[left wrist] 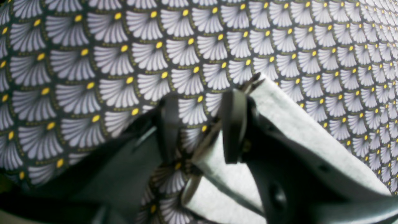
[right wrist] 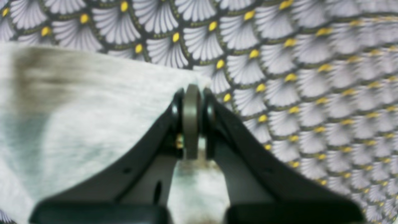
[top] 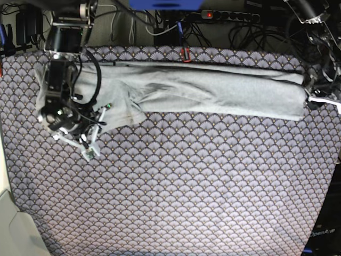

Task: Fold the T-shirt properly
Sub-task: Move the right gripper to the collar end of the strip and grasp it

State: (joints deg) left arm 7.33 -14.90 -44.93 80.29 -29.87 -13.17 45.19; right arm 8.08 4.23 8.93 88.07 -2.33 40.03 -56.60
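The light grey T-shirt (top: 213,90) lies as a long folded band across the far part of the table, plain side up. My right gripper (right wrist: 191,88) is shut at the shirt's (right wrist: 77,102) edge corner, and cloth shows under and between its fingers. In the base view it (top: 85,136) is at the shirt's left end. My left gripper (left wrist: 200,99) stands open with tablecloth showing between its fingers. The shirt's (left wrist: 295,130) end lies against and under its right finger (left wrist: 233,124). In the base view it (top: 314,96) is at the shirt's right end.
The purple-grey fan-scale tablecloth (top: 186,186) covers the whole table. Cables and a power strip (top: 234,15) run behind the far edge, with a red clip (top: 186,54) on that edge. A pale surface (top: 16,234) sits at the front left corner.
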